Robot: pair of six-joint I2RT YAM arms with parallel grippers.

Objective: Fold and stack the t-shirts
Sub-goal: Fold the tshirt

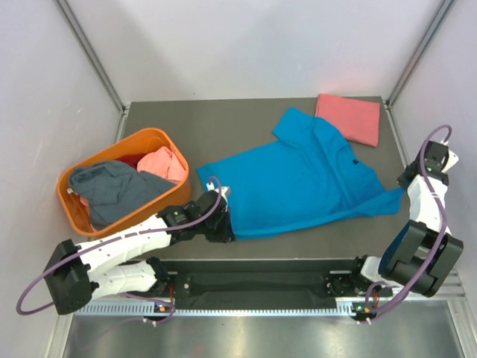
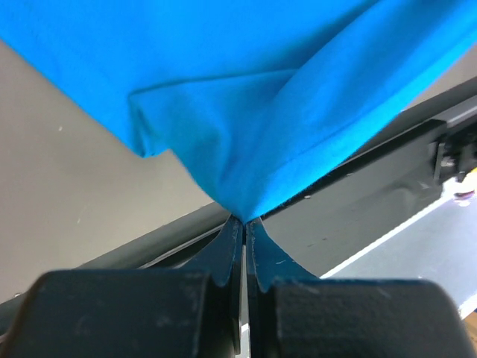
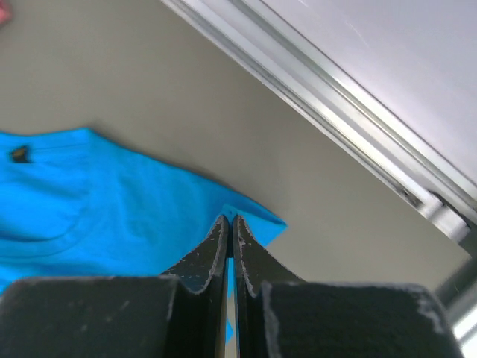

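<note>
Top external view: a bright blue t-shirt [image 1: 298, 183] lies spread open in the middle of the dark grey table [image 1: 223, 123], collar toward the right and hem toward the left, mostly flat with shallow creases. The left gripper [image 2: 244, 221] pinches the near-left hem corner, fingers pressed together on the cloth, which stands off the surface in a tented fold in the left wrist view. The right gripper [image 3: 228, 221] sits at the tip of the near-right sleeve, fingers closed with a sliver of blue between them. A folded salmon-pink t-shirt [image 1: 349, 118] rests as a small rectangle at the far right corner, near the blue one's far sleeve. At the left edge an orange basket [image 1: 153, 136] holds a crumpled grey-blue t-shirt [image 1: 112, 190] and a loose salmon-pink t-shirt [image 1: 165, 162]. Pale walls [image 1: 246, 45] with slanting aluminium posts [image 1: 89, 52] enclose the table, and a slotted metal rail [image 1: 253, 306] runs along its near edge.
</note>
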